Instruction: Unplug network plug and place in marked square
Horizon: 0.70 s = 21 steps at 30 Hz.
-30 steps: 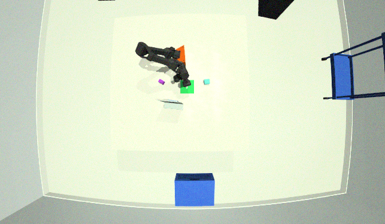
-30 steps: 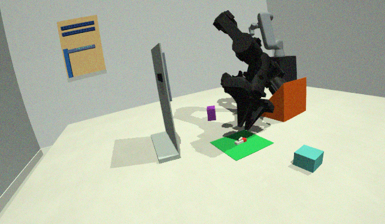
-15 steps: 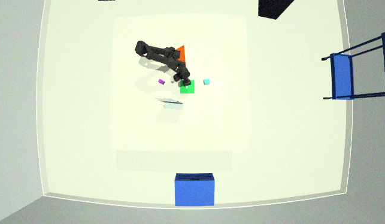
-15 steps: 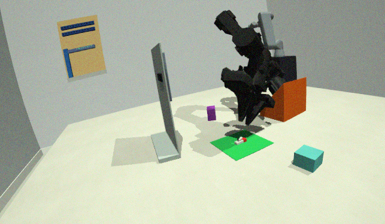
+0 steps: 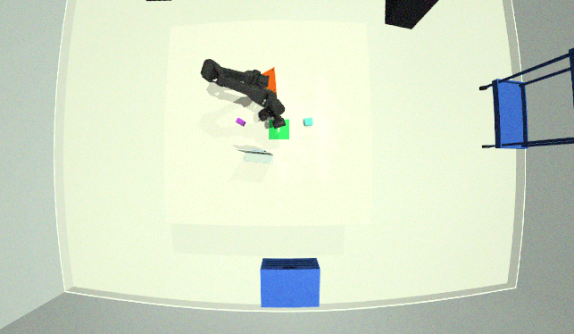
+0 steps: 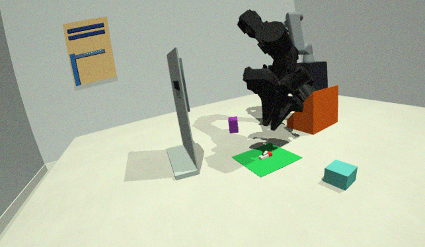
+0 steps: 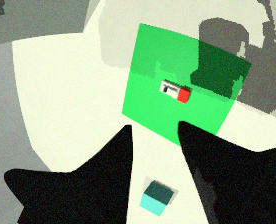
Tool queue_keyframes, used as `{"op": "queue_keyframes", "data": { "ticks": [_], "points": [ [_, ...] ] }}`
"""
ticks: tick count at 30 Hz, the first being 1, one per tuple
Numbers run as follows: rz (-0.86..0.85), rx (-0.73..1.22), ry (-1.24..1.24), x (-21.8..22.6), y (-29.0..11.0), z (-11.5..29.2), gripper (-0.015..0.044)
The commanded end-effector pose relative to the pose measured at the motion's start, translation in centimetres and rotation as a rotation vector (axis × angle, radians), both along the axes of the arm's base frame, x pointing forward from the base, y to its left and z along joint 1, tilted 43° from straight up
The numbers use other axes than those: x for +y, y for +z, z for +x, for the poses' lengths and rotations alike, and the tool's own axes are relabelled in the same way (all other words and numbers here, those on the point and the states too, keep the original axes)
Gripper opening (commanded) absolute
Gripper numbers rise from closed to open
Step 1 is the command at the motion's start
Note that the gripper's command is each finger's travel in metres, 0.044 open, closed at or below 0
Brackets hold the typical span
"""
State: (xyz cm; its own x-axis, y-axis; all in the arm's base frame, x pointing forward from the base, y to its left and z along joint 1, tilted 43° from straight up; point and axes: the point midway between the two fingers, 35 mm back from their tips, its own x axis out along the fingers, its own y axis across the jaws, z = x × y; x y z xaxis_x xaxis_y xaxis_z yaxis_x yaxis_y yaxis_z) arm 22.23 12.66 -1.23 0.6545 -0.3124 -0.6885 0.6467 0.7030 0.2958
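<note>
Plug [image 6: 266, 155] lies loose inside green marked square [image 6: 280, 162], gripper [image 6: 273, 125] part-open, empty, raised at its 1 o'clock; risk: arm retreating toward the orange block [image 6: 318, 110] could graze it, spoiling the touch-nothing finish.

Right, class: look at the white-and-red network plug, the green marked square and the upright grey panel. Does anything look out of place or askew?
Nothing stands out. The white-and-red network plug lies on its side, wholly inside the green marked square. The black pincer hangs open above it, touching nothing. The upright grey panel stands straight on its base.
</note>
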Motion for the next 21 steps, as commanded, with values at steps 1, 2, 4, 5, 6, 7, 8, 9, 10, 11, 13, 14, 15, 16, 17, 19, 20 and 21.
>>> {"op": "queue_keyframes", "data": {
  "ticks": [1,2,4,5,6,7,8,9,10,11,13,14,15,16,17,19,20,21],
  "points": [
    [0.013,-0.012,-0.003,0.8,0.8,0.1,0.0156],
    [0.013,-0.012,-0.003,0.9,0.9,0.1,0.0156],
    [0.013,-0.012,-0.003,1.0,1.1,0.0,0.0156],
    [0.013,-0.012,-0.003,1.1,1.2,0.0,0.0156],
    [0.013,-0.012,-0.003,1.2,1.3,0.0,0.0156],
    [0.013,-0.012,-0.003,1.3,1.4,-0.1,0.0156],
    [0.013,-0.012,-0.002,1.4,1.5,-0.1,0.0156],
    [0.013,-0.012,-0.002,1.5,1.6,-0.1,0.0156],
    [0.013,-0.012,-0.002,1.6,1.7,-0.2,0.0156],
    [0.013,-0.012,-0.002,1.6,1.8,-0.2,0.0156],
    [0.013,-0.012,-0.002,1.8,2.0,-0.3,0.0156],
    [0.013,-0.012,-0.002,1.9,2.2,-0.3,0.0156],
    [0.012,-0.012,-0.002,2.0,2.3,-0.4,0.0156],
    [0.012,-0.012,-0.002,2.1,2.4,-0.4,0.0156],
    [0.012,-0.012,-0.002,2.1,2.5,-0.4,0.0156],
    [0.012,-0.013,-0.002,2.3,2.7,-0.5,0.0156],
    [0.012,-0.013,-0.002,2.4,2.8,-0.6,0.0156],
    [0.012,-0.013,-0.002,2.4,3.0,-0.6,0.0156]
  ]
}}
